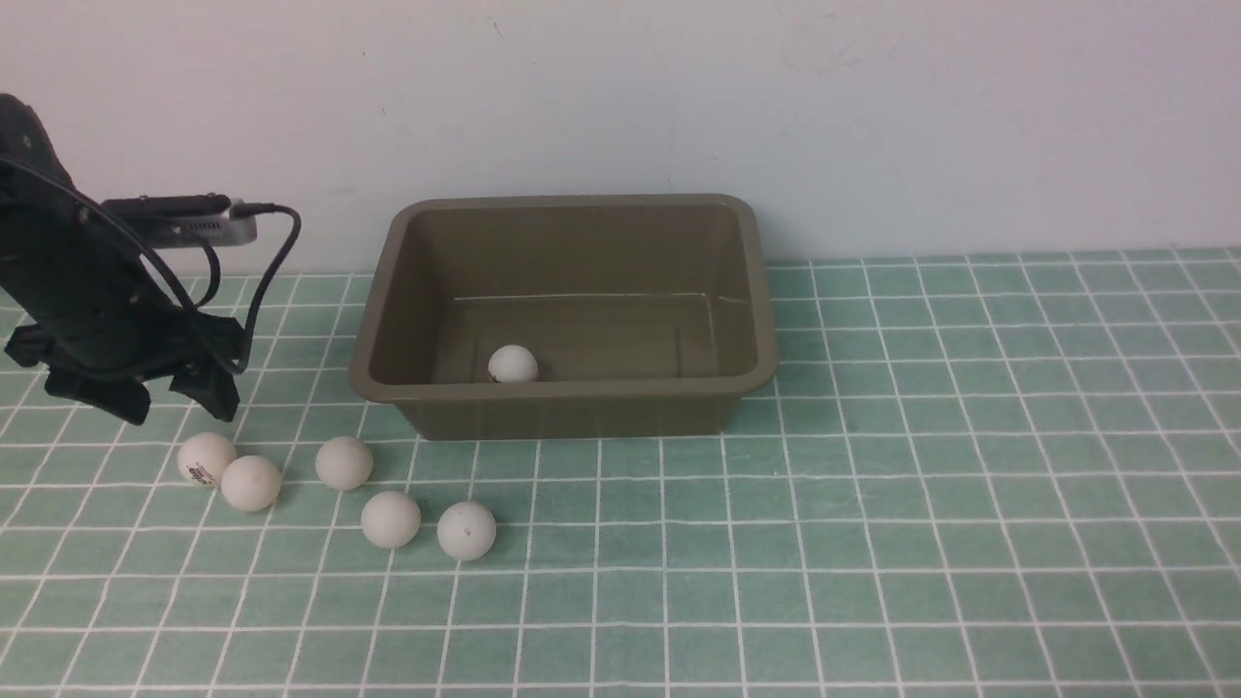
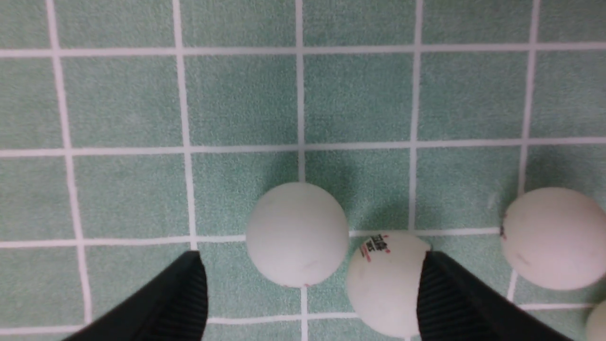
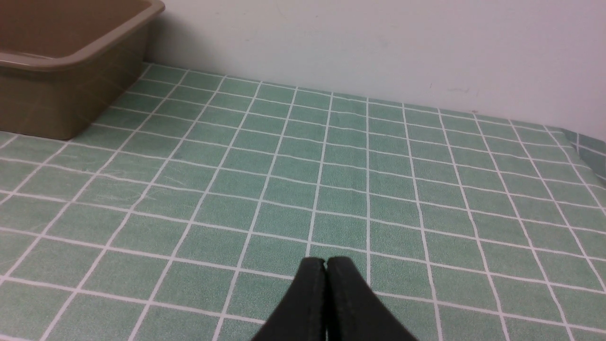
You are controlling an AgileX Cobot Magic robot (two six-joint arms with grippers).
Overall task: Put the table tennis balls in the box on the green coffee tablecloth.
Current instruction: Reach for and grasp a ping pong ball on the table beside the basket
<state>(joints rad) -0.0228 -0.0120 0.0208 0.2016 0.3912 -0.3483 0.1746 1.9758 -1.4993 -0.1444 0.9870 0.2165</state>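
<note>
Box: Your box (image 1: pixel 582 412) sat on the cloth (image 1: pixel 921 504), close to the wall (image 1: pixel 679 97) at the back.
Ball inside: One ball (image 1: pixel 512 364) lay in the box, near its front side.
Balls outside: Five balls lay on the cloth in front of the box, toward your left.
Far left pair: The logo ball (image 1: pixel 206 459) was the farthest left, and it touched a plain ball (image 1: pixel 251 483).
Other three: A third ball (image 1: pixel 343 462) lay near that pair. A fourth ball (image 1: pixel 391 519) and a fifth ball (image 1: pixel 466 530) lay closer to you, just beside each other.
Left claw: Your left claw (image 1: pixel 183 417) hung right above the far left pair. Its fingers (image 2: pixel 189 293) were spread wide and it held nothing.
Left wrist view: The logo ball and the plain ball showed between the two fingers. The logo ball was right beside one finger, but I could not tell if they touched.
Right claw: Your right claw (image 3: pixel 325 267) was pinched tight, finger against finger, with nothing in it. It was over the cloth, well apart from the box.
</note>
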